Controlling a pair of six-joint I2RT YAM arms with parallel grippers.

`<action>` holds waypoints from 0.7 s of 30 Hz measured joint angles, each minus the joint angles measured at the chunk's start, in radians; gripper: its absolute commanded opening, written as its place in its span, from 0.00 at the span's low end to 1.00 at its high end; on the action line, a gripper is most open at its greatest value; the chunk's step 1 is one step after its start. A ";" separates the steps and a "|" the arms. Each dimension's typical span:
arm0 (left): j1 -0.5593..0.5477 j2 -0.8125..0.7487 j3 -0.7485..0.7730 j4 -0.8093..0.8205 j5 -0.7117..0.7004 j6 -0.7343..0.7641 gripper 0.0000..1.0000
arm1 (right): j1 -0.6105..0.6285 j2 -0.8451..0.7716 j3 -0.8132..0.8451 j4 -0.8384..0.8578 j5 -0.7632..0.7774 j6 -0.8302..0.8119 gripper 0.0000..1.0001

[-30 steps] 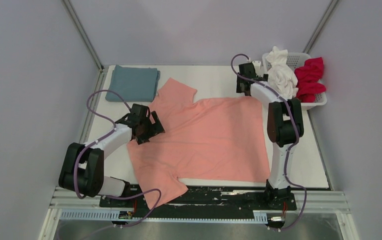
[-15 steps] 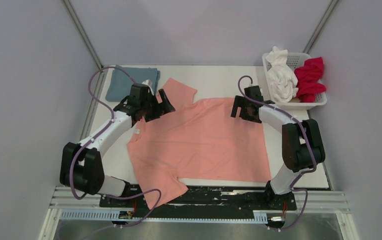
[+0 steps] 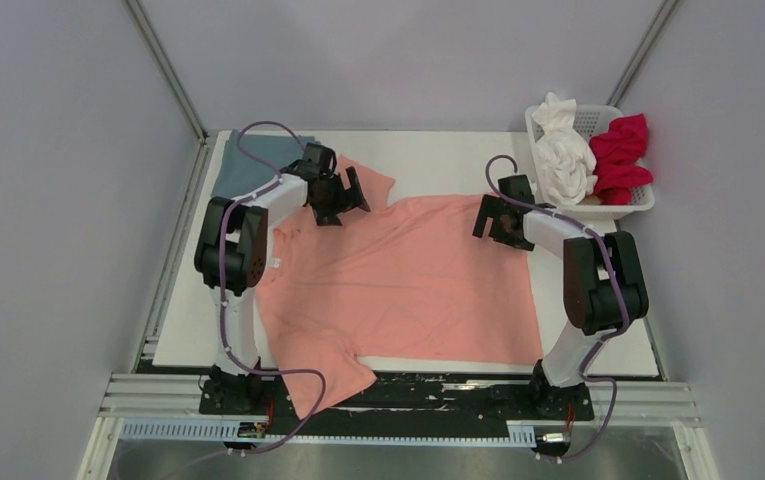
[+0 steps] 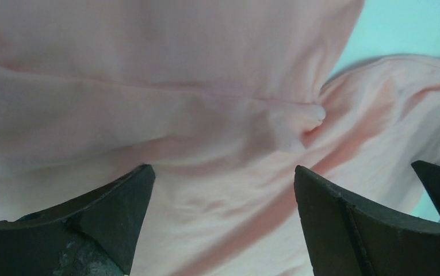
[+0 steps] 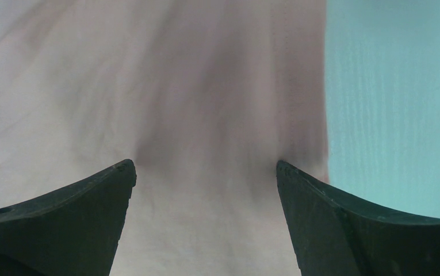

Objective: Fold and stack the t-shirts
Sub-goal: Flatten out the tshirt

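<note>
The salmon-pink t-shirt lies spread flat across the table, collar to the left, one sleeve at the back left, one hanging over the front edge. My left gripper is open, low over the cloth by the back sleeve seam; the left wrist view shows pink cloth between the fingers. My right gripper is open over the shirt's back right hem corner; the right wrist view shows cloth under it. The blue-grey t-shirt lies folded at the back left. White and crimson t-shirts are bunched in the basket.
The white lattice basket stands at the back right corner, just behind my right arm. The bare white table shows behind the pink shirt and along the right side. Grey walls enclose the table.
My left gripper has swung from the shirt's left collar area to the back sleeve. My right gripper came down from near the basket onto the shirt's back right corner and shifted slightly right.
</note>
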 measured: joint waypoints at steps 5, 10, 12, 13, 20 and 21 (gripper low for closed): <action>0.001 0.159 0.245 -0.091 -0.038 -0.014 1.00 | -0.021 0.027 0.013 0.006 0.006 -0.002 1.00; 0.011 0.331 0.527 -0.175 -0.037 -0.054 1.00 | -0.056 0.056 0.048 0.005 0.007 -0.002 1.00; 0.016 0.376 0.598 -0.185 -0.026 -0.070 1.00 | -0.073 0.087 0.086 0.003 0.012 -0.003 1.00; 0.019 0.395 0.628 -0.185 -0.018 -0.077 1.00 | -0.076 0.102 0.108 -0.003 0.022 -0.003 1.00; 0.038 0.463 0.728 -0.164 0.069 -0.103 1.00 | -0.068 0.243 0.302 0.000 0.044 -0.036 1.00; 0.040 0.472 0.742 -0.164 0.080 -0.102 1.00 | -0.068 0.256 0.321 -0.001 0.044 -0.039 1.00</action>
